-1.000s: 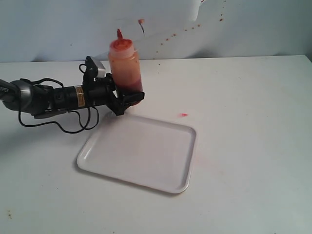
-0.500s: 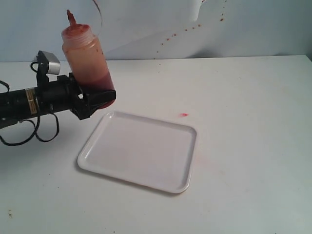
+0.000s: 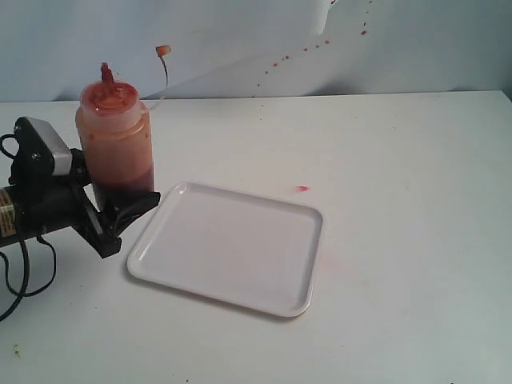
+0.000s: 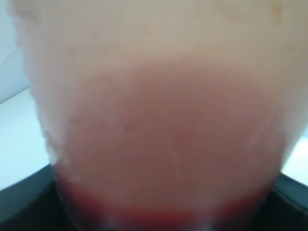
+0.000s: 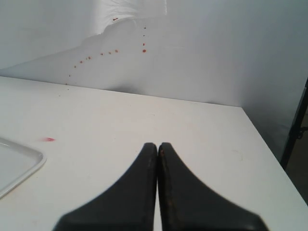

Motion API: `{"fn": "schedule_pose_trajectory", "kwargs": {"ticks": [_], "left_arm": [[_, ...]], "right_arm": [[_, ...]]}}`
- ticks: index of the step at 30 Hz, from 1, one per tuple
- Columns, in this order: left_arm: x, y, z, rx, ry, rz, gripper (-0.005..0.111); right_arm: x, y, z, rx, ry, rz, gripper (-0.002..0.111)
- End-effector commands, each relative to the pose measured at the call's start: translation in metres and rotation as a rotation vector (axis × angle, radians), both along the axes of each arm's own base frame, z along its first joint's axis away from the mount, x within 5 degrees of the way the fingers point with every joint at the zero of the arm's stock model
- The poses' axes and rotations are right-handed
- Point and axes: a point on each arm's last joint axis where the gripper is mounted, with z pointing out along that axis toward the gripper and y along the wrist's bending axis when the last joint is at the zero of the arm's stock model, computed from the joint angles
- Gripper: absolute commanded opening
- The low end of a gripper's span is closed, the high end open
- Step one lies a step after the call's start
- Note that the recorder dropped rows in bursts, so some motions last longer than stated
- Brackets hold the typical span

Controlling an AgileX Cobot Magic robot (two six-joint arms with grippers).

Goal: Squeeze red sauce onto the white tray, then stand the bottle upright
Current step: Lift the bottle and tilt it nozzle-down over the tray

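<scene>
The bottle (image 3: 116, 136) is upright just left of the white tray (image 3: 228, 244), its red nozzle up and its small tethered cap (image 3: 163, 50) hanging off to the side. My left gripper (image 3: 120, 210) is shut on the bottle's lower part, where the dark sauce sits. In the left wrist view the bottle (image 4: 159, 120) fills the picture, blurred. Its base is hidden, but the bottle is held clear of the table. No red sauce blob shows on the tray. My right gripper (image 5: 158, 145) is shut and empty above the table; a tray corner (image 5: 14, 163) shows beside it.
A tiny pale-red smear (image 3: 302, 189) lies on the table just beyond the tray's far right corner. Red splatter spots (image 3: 280, 58) mark the back wall. The left arm's cables (image 3: 16, 272) trail at the left edge. The table's right edge (image 5: 269, 149) is near my right gripper.
The left arm has drawn back to the left and toward the front with the bottle, lifting it from the tray's far corner to its left side. The bottle went from tilted to upright.
</scene>
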Motion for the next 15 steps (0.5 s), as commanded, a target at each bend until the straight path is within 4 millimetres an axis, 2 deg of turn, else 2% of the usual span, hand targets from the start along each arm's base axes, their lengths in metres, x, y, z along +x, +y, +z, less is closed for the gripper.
{"fn": "schedule_pose_trajectory", "kwargs": {"ticks": [1,3,7,12,15], "left_arm": [[0.002,0.005,0.000,0.117,-0.067,0.025,0.000],[0.004,0.007,-0.001,0.134,-0.065,0.053,0.000],[0.004,0.006,-0.002,0.155,-0.075,0.045,0.000],[0.000,-0.009,-0.007,0.331,-0.158,-0.057,0.000],[0.000,-0.022,-0.009,0.449,-0.224,-0.073,0.000]], "right_arm": [[0.000,0.000,-0.001,-0.013,-0.002,0.002,0.000],[0.000,0.000,0.000,0.001,-0.014,0.003,0.000],[0.000,0.001,0.006,0.137,-0.073,0.008,0.000],[0.000,-0.001,0.019,0.471,-0.200,-0.007,0.000],[0.000,-0.001,0.017,0.728,-0.167,-0.006,0.000]]}}
